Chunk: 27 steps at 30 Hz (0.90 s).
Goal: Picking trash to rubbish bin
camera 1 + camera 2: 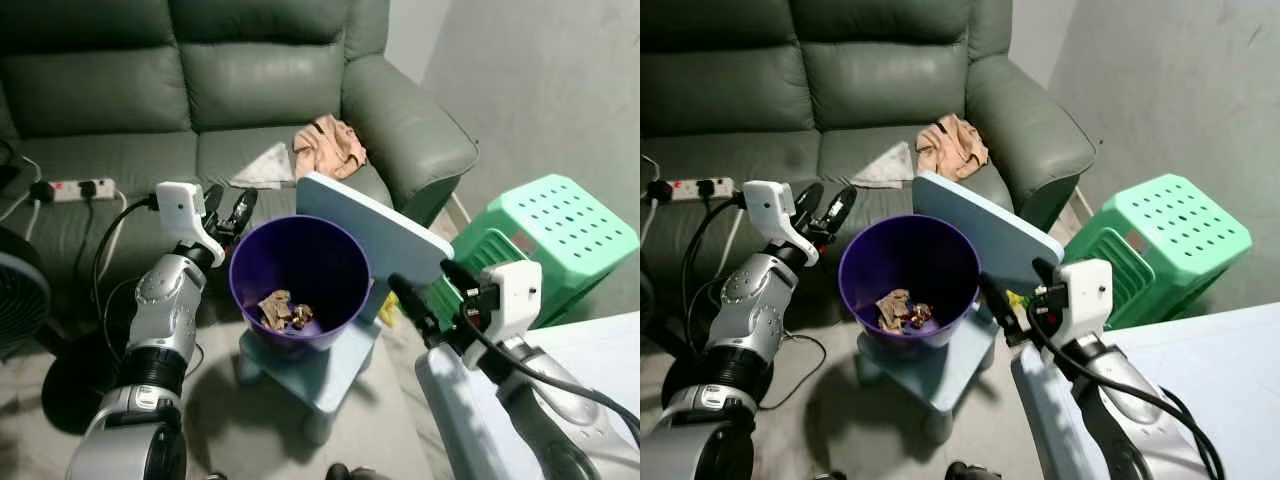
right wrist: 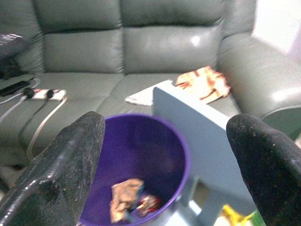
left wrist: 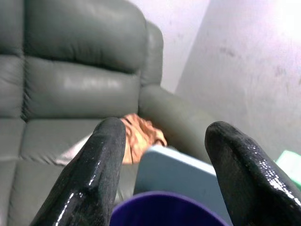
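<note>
Trash (image 1: 285,311) is lying at the bottom of the purple rubbish bin (image 1: 345,300), which is sitting on a pale blue chair (image 1: 330,372) in front of the green sofa (image 1: 120,90), raised within easy reach of both arms. Two or three crumpled wrappers are resting there, brownish and reddish, so part of the job looks done.

Hovering just beside the bin's left rim is the left gripper (image 1: 228,212), its fingers spread apart and gripping nothing, pointing across the rim toward the sofa seat. Poised near the bin's right side is the right gripper (image 1: 432,302), its fingers also wide apart and empty, aimed at the bin's mouth.

Rising behind the bin's far right rim is the chair's pale blue backrest (image 1: 380,235). An orange-tan crumpled cloth or wrapper (image 1: 328,146) and a white paper (image 1: 262,168) are lying on the sofa seat near its right arm, likely next candidates. A power strip (image 1: 70,189) is resting on the seat's left side, and a green plastic stool (image 1: 555,240) is standing to the right.
</note>
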Tool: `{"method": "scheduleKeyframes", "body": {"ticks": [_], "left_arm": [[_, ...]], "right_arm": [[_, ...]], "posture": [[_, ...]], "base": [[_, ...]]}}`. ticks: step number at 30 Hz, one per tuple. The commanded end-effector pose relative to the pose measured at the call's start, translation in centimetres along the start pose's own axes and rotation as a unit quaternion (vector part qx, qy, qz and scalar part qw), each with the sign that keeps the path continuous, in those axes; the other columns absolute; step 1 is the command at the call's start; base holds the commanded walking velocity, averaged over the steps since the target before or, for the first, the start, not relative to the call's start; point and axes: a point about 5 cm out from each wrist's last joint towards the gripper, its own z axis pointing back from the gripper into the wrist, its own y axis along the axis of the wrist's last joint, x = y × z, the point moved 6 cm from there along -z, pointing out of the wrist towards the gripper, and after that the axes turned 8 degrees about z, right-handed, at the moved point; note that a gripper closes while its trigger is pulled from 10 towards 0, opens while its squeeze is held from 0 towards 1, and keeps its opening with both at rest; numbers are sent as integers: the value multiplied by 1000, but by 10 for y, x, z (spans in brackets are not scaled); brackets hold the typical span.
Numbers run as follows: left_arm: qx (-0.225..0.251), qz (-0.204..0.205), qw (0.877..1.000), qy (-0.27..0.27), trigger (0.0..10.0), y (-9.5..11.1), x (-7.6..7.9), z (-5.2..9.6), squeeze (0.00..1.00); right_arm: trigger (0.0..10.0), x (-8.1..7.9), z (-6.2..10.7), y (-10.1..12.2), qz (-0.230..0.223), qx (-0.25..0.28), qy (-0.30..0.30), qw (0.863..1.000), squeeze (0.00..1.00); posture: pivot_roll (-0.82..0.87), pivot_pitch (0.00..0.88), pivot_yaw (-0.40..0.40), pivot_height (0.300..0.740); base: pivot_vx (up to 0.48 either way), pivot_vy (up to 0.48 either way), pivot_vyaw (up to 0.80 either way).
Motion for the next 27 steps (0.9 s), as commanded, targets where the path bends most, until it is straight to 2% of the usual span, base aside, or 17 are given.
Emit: {"method": "scheduleKeyframes", "body": {"ticks": [1,6,8,11,15,16,20,27], "left_arm": [[6,-4,1000,6,10000,4,3,1,0],[18,-8,999,32,10000,11,11,7,0],[18,-6,999,32,10000,11,13,7,0],[20,-10,999,49,10000,9,17,7,0],[20,-18,998,60,10000,7,17,9,0],[15,-13,998,68,10000,0,14,14,0],[10,-13,997,82,10000,-5,9,20,0],[16,-28,995,93,10000,1,3,15,0]], "right_arm": [[10000,16,0,-3,21,0,-41,999,0],[10000,39,-12,-13,41,3,-105,994,0],[10000,41,-13,-13,37,4,-108,993,0],[10000,49,-25,-18,42,10,-135,990,0],[10000,50,-30,-21,46,11,-140,989,0],[10000,50,-33,-26,60,8,-141,988,0],[10000,52,-36,-31,57,5,-143,988,0],[10000,56,-43,-36,71,-4,-155,985,0]], "posture": [[-46,3,-70,740],[-14,0,-73,740],[-14,0,-73,740],[8,0,-76,740],[11,0,-78,740],[12,0,-76,740],[6,0,-75,740],[4,0,-75,740]], "base": [[0,0,0],[0,0,0],[0,0,0],[0,0,0],[0,0,0],[0,0,0],[0,0,0],[0,0,0]]}}
